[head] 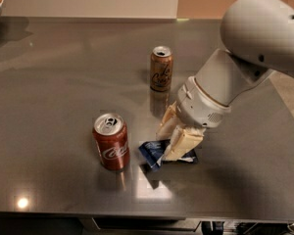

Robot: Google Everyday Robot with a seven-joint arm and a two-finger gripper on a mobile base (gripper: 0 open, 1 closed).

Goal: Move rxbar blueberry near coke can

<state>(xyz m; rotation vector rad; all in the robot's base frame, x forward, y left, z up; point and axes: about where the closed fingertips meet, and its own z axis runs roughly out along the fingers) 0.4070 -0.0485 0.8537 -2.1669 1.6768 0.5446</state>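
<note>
Dark blue rxbar blueberry (151, 154) sits just right of the upright red coke can (111, 142), not touching; gripper (168, 145) is down on it.

Arm (230, 77): smooth white rounded shells, tan wrist ring, small dark holes. Gripper (165, 147) cream-coloured, low at the tabletop (63, 77).

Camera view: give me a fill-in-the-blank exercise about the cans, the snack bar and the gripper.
1. The coke can is ____ with a silver top.
2. The gripper is opening on the rxbar blueberry, on the picture's ____ side of the coke can.
3. The table holds ____ upright cans.
4. The gold-brown can stands ____ from the camera than the coke can.
Missing words: red; right; two; farther.
</note>
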